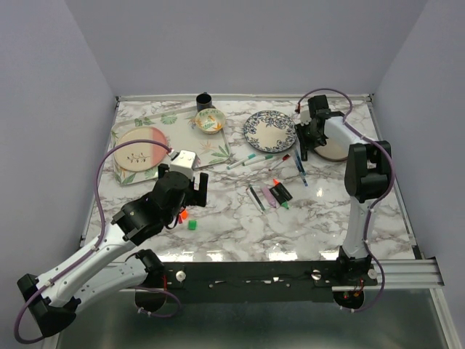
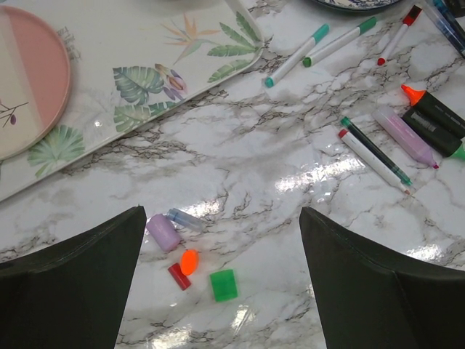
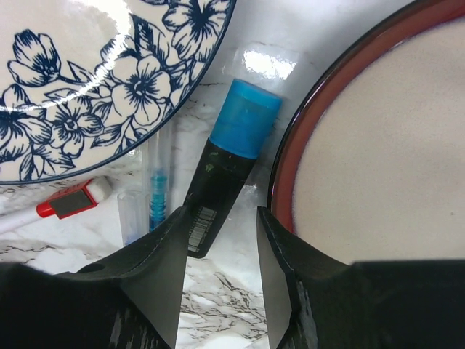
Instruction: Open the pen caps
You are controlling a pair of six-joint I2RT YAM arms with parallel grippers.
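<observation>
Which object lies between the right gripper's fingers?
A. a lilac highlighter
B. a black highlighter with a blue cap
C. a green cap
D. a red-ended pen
B: the black highlighter, blue cap on, has its end between the fingers of the right gripper, flanked by the floral plate and the brown-rimmed plate.

Narrow lane between floral plate (image 3: 87,73) and red-rimmed plate (image 3: 289,163), highlighter (image 3: 225,171) inside

Blue highlighter (image 3: 224,171) base behind fingers (image 3: 149,283)

White links (image 1: 354,218), black joints (image 1: 367,174), lilac cables (image 1: 99,182); left pincer (image 2: 221,214) and right pincer (image 3: 221,211) matte black.
</observation>
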